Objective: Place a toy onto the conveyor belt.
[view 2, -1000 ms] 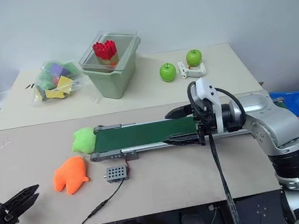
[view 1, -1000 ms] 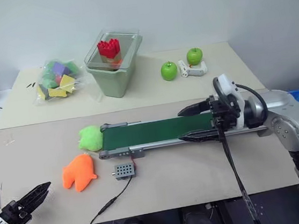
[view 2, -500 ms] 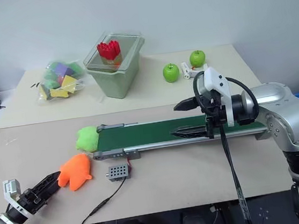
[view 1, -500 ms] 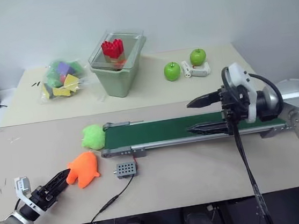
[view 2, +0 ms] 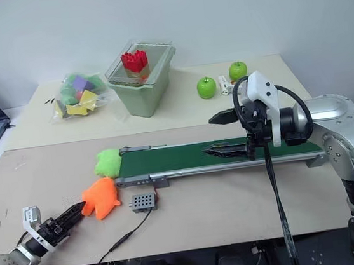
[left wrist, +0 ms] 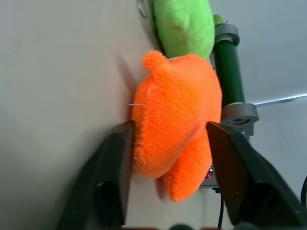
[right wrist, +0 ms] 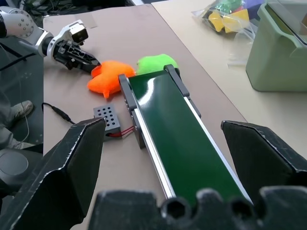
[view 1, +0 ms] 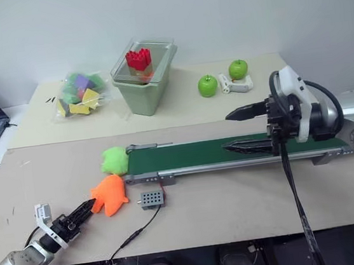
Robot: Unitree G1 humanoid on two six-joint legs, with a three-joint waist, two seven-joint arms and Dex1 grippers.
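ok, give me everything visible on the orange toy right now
The toy is bright orange fuzzy plush, lumpy with stubby lobes. It lies on the tan table, beside the near end of the conveyor belt, against the lime-green plush. The left gripper has a black finger on each side of it, pressing its sides; it isn't lifted.

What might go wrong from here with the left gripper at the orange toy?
1. The left gripper has its fingers on either side of one end of the orange toy; so shallow a grip on soft plush may slip when lifted.
2. The green plush sits right by the toy and the belt end; it might get dragged or knocked.
3. The right gripper hangs open over the belt and may block the drop.
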